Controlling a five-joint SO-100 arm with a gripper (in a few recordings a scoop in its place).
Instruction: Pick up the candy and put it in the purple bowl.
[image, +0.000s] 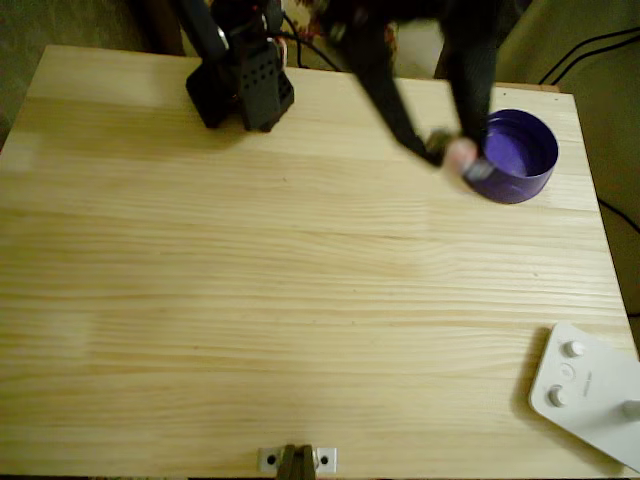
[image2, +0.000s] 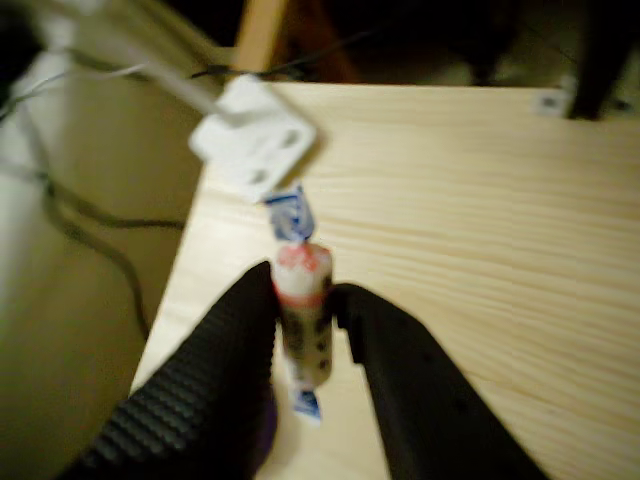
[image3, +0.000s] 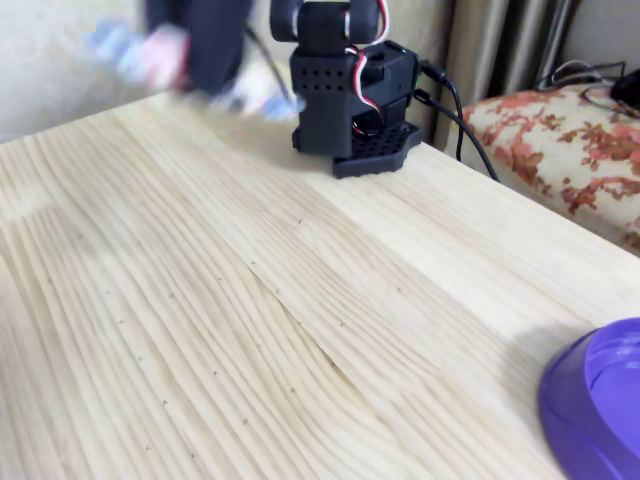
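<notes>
So I count one candy (image2: 303, 305) and one purple bowl (image: 520, 155); my end effector (image2: 305, 335) pinches the candy, seemingly just beside the bowl's rim.

2 black fingers (image2: 235, 345) pinching upright candy (image2: 303, 300), white device (image2: 252, 147) beyond

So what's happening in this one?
The black robot arm's two-finger gripper is shut on the small wrapped candy stick, white with orange-red bands and twisted blue ends. In the overhead view the gripper hovers at the near rim of the round purple plastic bowl, which sits near the far right corner of the light wooden table. The candy is not in the bowl yet. A white device with round buttons lies at the table's other right corner, untouched.
</notes>
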